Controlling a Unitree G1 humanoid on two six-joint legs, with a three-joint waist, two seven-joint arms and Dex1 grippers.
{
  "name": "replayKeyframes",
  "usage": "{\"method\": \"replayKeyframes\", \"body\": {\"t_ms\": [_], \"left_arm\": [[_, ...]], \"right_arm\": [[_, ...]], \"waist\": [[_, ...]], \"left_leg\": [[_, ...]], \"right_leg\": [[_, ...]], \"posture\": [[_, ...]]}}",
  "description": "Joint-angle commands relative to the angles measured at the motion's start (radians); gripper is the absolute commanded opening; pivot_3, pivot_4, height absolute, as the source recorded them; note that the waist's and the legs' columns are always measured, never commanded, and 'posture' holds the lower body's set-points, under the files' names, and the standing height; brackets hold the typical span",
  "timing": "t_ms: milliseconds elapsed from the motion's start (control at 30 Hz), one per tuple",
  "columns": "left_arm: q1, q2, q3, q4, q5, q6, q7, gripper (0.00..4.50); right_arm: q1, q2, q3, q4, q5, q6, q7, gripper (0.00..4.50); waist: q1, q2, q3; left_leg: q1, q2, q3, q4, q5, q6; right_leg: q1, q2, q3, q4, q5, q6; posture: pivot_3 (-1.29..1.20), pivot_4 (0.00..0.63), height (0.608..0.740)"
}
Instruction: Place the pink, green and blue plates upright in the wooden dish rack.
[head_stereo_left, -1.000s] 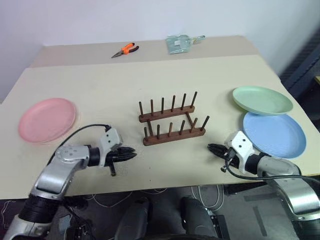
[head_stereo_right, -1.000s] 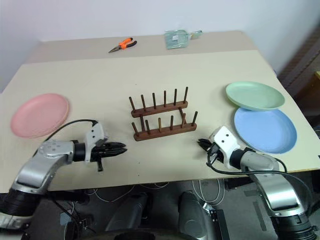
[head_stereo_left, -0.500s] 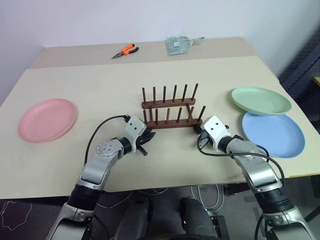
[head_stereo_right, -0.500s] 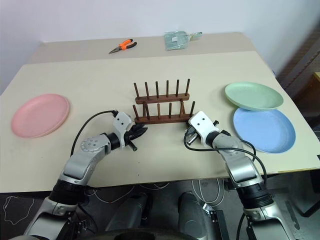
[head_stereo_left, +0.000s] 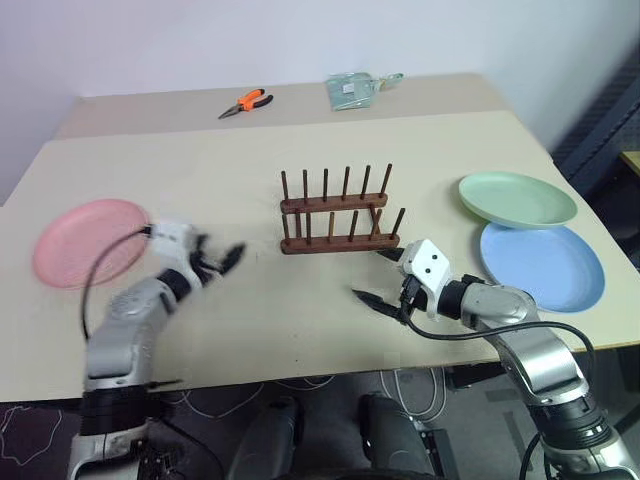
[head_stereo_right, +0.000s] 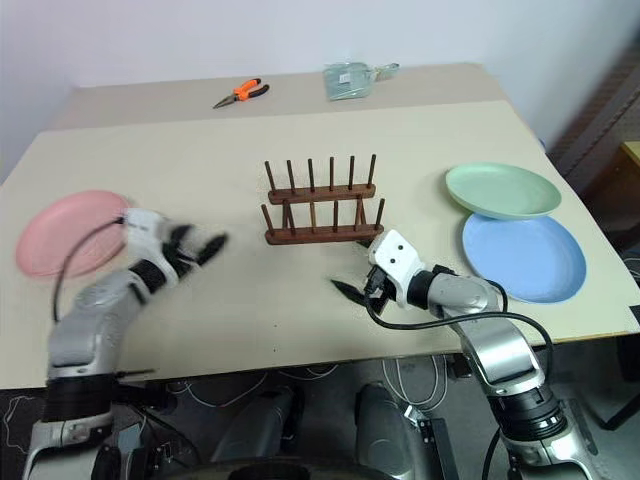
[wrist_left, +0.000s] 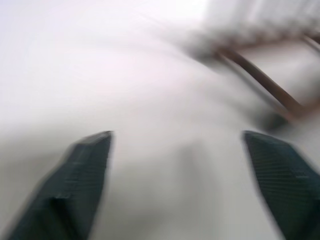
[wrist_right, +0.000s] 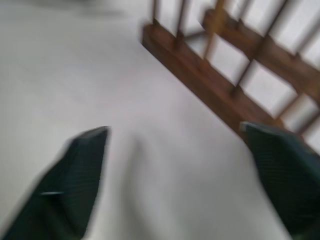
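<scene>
- The right fingers (head_stereo_left: 383, 277) are spread wide and hold nothing, just in front of the rack (head_stereo_left: 335, 215).
- The left fingers (head_stereo_left: 222, 259) look blurry, but seem wide open and empty, near the pink plate (head_stereo_left: 85, 238).
- The green plate (head_stereo_left: 517, 198) overlaps the blue plate (head_stereo_left: 545, 265), both flat on the surface (head_stereo_left: 200, 150).

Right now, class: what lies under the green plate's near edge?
The green plate overlaps the far rim of the blue plate, which lies flat on the table. The strip of blue rim beneath the green plate is covered, so whether the two actually touch cannot be seen.
</scene>
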Motion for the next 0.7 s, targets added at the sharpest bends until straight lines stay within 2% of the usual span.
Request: {"method": "replayKeyframes", "body": {"t_ms": [33,100,267,433,500,533,600,700], "left_arm": [[-0.08,-0.015,0.193,0.05,0.009,0.002,0.27,4.42],[-0.107,-0.013,0.252,0.076,0.048,-0.001,0.399,4.42],[-0.164,-0.062,0.478,0.074,0.009,0.07,0.725,4.42],[-0.206,-0.124,0.61,0.05,-0.138,0.144,0.835,4.42],[-0.215,-0.145,0.657,0.055,-0.203,0.162,0.868,3.92],[-0.217,-0.152,0.672,0.058,-0.228,0.167,0.88,3.52],[-0.21,-0.151,0.667,0.056,-0.248,0.163,0.878,2.59],[-0.209,-0.141,0.642,0.058,-0.284,0.165,0.858,0.94]], "right_arm": [[-0.015,0.008,0.014,-0.021,0.004,-0.005,0.0,4.41],[-0.026,0.01,0.029,-0.005,-0.009,-0.018,0.001,4.41],[-0.044,0.018,0.049,0.02,-0.011,-0.033,0.01,4.41],[-0.06,0.027,0.06,0.047,-0.022,-0.054,0.013,4.41],[-0.063,0.031,0.061,0.054,-0.027,-0.06,0.011,4.41],[-0.065,0.033,0.061,0.057,-0.03,-0.063,0.008,4.41],[-0.065,0.036,0.059,0.06,-0.037,-0.07,0.0,4.41],[-0.062,0.04,0.052,0.061,-0.049,-0.082,-0.017,4.41]], "waist": [[0.001,-0.002,-0.001],[-0.003,-0.002,-0.001],[-0.004,-0.004,-0.001],[0.002,-0.008,-0.002],[0.004,-0.01,-0.002],[0.004,-0.01,-0.002],[0.003,-0.01,-0.002],[0.001,-0.01,-0.002]], "left_leg": [[0.0,0.0,0.0,0.0,0.0,0.0],[0.0,-0.001,0.001,-0.001,0.0,0.0],[0.0,-0.001,0.001,-0.001,-0.001,0.0],[-0.001,-0.001,0.0,0.0,-0.001,0.0],[-0.001,-0.001,0.0,0.0,-0.001,0.0],[-0.001,-0.001,0.0,0.0,-0.001,-0.001],[-0.001,-0.001,0.0,0.0,-0.001,-0.001],[-0.001,-0.001,0.0,0.0,0.0,-0.001]], "right_leg": [[0.0,0.0,0.0,-0.001,0.0,0.0],[0.0,-0.001,0.0,-0.001,0.0,0.0],[-0.001,-0.001,0.0,-0.001,0.0,0.001],[-0.001,-0.001,0.0,-0.001,0.0,0.001],[0.0,-0.001,-0.001,-0.001,0.0,0.001],[0.0,-0.001,-0.001,-0.001,0.0,0.001],[0.0,-0.001,-0.001,-0.001,0.0,0.001],[-0.001,0.0,-0.001,-0.001,0.0,0.0]], "posture": [[0.0,0.15,0.732],[0.0,0.15,0.732],[0.0,0.15,0.732],[0.0,0.15,0.732],[0.0,0.15,0.732],[0.0,0.15,0.732],[0.0,0.15,0.732],[0.0,0.15,0.732]]}}
